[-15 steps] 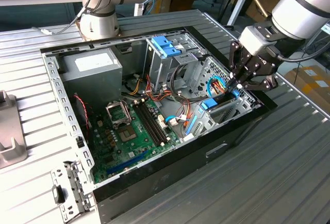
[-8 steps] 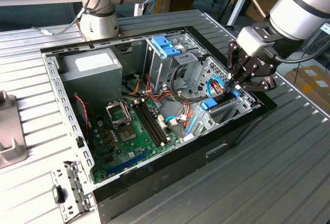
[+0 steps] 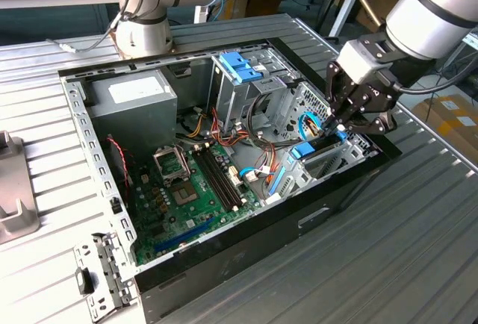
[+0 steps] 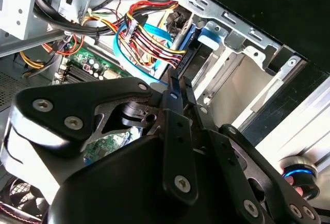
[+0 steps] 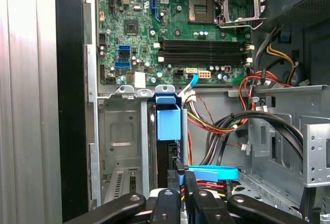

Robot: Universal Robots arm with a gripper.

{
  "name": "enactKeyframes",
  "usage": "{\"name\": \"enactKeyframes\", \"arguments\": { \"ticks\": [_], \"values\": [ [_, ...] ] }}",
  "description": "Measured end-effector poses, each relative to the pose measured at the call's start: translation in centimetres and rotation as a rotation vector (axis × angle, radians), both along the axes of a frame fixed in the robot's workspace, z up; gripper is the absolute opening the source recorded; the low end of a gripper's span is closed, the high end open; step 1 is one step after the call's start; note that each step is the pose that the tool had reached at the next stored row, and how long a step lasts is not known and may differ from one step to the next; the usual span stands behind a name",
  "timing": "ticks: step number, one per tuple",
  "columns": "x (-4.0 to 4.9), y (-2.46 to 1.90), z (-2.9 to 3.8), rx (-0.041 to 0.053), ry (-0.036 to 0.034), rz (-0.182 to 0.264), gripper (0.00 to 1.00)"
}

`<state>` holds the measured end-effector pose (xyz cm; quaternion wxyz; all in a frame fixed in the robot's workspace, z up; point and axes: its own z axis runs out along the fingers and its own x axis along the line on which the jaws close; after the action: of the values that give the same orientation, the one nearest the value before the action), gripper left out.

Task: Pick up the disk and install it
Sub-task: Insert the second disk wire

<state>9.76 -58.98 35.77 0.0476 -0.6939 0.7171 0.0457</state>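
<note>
The install step is in hand: the hand (image 3: 337,124), fingers pressed together, is at the end of the disk (image 5: 168,123), which stands edge-on, partly sunk in the drive cage (image 3: 328,156), where seating probably calls for a straight, aligned push.

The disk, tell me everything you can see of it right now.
The disk stands on edge in a slot of the metal drive cage, at the computer case's front corner on the exterior view's right. What shows in the first wrist view is mostly its light-blue plastic bracket, with a dark narrow edge below. The gripper is at its near end, fingers close together; whether they pinch it is unclear.
</note>
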Motion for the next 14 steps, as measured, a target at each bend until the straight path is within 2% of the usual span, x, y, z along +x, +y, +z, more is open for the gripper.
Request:
{"name": "enactKeyframes", "arguments": {
  "ticks": [1,2,7,11,14],
  "values": [
    [0.0,0.0,-0.01,0.0,-0.0121,0.0,0.16],
    [0.0,0.0,-0.01,-0.0001,-0.0179,0.0,0.16],
    [-0.1,0.0,0.0,0.0002,-0.0199,0.0,0.16],
    [-1.22,-0.02,-0.01,0.0036,-0.0199,0.0,0.16],
    [-1.71,-0.02,-0.07,0.0086,-0.0199,-0.001,0.16]
  ]
}}
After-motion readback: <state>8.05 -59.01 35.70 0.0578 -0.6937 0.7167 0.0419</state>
